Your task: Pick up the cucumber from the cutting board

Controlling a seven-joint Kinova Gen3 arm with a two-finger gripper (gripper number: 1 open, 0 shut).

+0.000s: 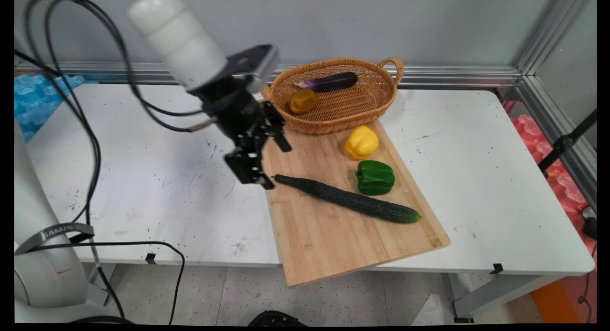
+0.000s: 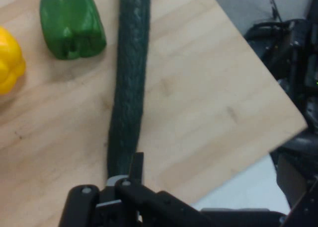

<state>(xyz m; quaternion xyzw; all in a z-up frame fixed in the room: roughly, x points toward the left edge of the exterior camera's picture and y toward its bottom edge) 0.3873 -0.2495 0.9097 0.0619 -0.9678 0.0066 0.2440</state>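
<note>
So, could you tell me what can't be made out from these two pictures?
- Cucumber: in the hand view its near tip sits behind the linkage, so contact cannot be judged.
- Brownish-yellow item in the basket: too small to identify.
- Cutting board: its near corner overhangs the table; the support beneath is hidden.
</note>
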